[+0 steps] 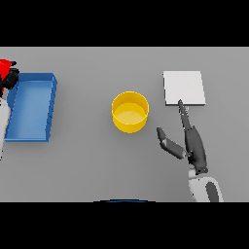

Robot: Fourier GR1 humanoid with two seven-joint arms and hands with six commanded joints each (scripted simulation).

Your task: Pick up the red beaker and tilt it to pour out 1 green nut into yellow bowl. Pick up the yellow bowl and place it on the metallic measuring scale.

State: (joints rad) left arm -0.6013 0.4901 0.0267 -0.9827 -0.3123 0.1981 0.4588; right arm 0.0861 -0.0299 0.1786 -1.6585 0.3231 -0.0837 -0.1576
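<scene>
Grey, matte and uniform, the surface (87,165) carries four items; at its far left edge the left hand (10,78) is clenched round the red beaker (5,65), held just beside the far corner of a blue tray (48,107), a shallow rectangular bin with upright walls and a flat floor; only a small part of the beaker shows, so its shape and contents cannot be confirmed, and no green nut is visible anywhere. Near the centre stands the yellow bowl (130,112), round, smooth and straight-sided, apparently plastic, resting upright on the surface and well apart from the beaker; whether a nut lies inside it cannot be told. Right of the bowl lies the metallic measuring scale (184,87), a flat pale square plate with nothing on it. The right hand (187,141) is released, fingers straight and reaching toward the scale's near edge, thumb spread toward the bowl, grasping nothing. Assessment: beaker is lifted; pouring is unconfirmed; bowl is not yet grasped or placed on the scale.
</scene>
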